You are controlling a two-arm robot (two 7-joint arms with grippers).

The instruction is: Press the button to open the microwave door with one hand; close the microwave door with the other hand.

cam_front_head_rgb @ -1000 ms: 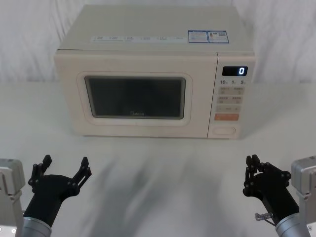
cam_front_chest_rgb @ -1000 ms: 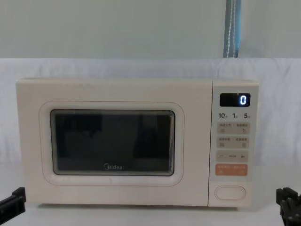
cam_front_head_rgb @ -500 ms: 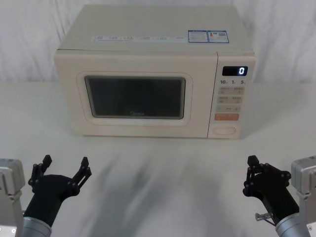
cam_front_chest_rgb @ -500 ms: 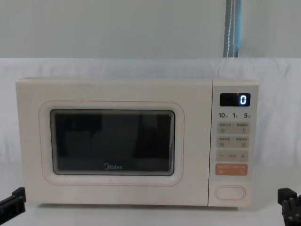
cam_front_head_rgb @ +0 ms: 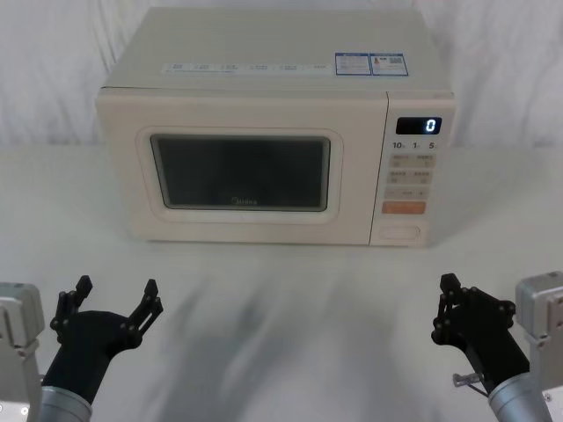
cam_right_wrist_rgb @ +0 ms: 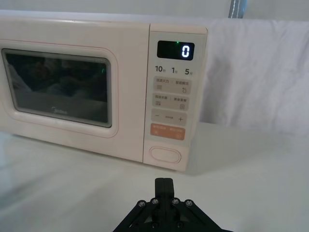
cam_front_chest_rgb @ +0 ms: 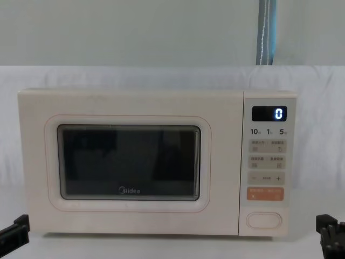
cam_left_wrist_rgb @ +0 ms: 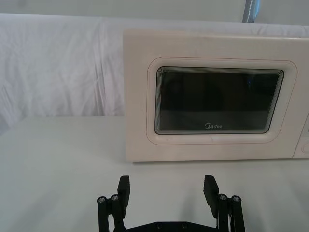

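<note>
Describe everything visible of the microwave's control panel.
The control panel is a narrow cream strip at the microwave's right end, beside the shut door. Top down: a black display reading 0, printed 10, 1, 5, small cream keys, an orange bar button, and lowest the plain pill-shaped button. Nothing touches it; the right gripper is shut, well short of it.

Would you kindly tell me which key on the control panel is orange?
The orange bar key, sitting directly above the large plain cream button; every other key is cream.
</note>
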